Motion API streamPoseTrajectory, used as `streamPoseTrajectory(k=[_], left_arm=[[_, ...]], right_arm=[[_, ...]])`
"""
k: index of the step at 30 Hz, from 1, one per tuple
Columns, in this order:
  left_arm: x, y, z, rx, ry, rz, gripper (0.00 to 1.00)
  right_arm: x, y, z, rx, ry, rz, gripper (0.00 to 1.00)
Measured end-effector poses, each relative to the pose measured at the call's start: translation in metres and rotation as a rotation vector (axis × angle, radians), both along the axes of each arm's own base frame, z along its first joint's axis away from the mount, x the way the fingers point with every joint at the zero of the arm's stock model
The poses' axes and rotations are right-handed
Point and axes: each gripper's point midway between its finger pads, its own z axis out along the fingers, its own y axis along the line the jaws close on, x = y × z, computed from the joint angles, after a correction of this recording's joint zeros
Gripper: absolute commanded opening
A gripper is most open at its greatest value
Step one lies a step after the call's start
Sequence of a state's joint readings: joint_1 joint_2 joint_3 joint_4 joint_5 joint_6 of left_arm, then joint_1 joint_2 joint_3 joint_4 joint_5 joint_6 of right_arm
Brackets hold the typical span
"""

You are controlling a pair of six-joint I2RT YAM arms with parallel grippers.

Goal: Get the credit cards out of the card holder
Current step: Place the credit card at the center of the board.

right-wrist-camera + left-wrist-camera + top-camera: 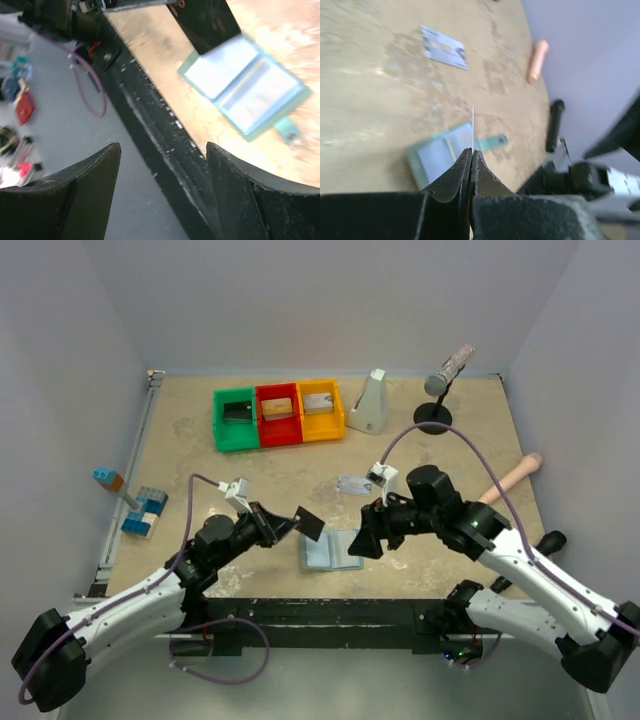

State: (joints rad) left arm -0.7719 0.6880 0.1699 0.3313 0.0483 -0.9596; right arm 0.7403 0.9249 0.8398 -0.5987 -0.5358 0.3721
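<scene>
My workspace: a mottled tan tabletop (200, 465) enclosed by plain pale lavender walls (320, 300) at the back and both sides, a black rail (330, 612) along its near edge; light even, shadows soft.

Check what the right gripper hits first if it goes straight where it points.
The right gripper likely meets the table's black front edge, beside the open card holder; depth unclear.
</scene>
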Motion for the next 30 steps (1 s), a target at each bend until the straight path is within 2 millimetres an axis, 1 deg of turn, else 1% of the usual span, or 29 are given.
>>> streamPoseTrajectory(k=[3,5,9,11,15,17,19,25,30], left_arm=[[0.03,0.018,-0.007,0.046,0.06,0.153,0.0],[0.05,0.028,-0.011,0.071,0.093,0.235,0.0],[0.085,0.046,-0.027,0.096,0.165,0.368,0.0],[0.097,0.053,-0.039,0.095,0.202,0.417,0.0],[0.112,0.057,-0.06,0.082,0.255,0.466,0.0],[0.119,0.055,-0.066,0.064,0.266,0.477,0.0],[0.125,0.054,-0.067,0.042,0.267,0.487,0.0],[0.145,0.055,-0.066,-0.023,0.252,0.519,0.0],[0.156,0.056,-0.073,-0.049,0.262,0.531,0.0]], right_arm=[[0.005,-0.018,0.015,-0.012,-0.094,-0.086,0.72],[0.005,-0.03,0.018,-0.023,-0.128,-0.131,0.72],[0.002,-0.047,0.019,-0.038,-0.157,-0.194,0.72],[-0.001,-0.053,0.015,-0.04,-0.157,-0.215,0.72],[-0.008,-0.06,-0.004,-0.06,-0.124,-0.235,0.72],[-0.009,-0.062,-0.013,-0.077,-0.102,-0.241,0.72],[-0.011,-0.063,-0.02,-0.089,-0.086,-0.243,0.72],[-0.011,-0.063,-0.024,-0.096,-0.07,-0.248,0.72],[-0.011,-0.063,-0.026,-0.103,-0.065,-0.248,0.72]])
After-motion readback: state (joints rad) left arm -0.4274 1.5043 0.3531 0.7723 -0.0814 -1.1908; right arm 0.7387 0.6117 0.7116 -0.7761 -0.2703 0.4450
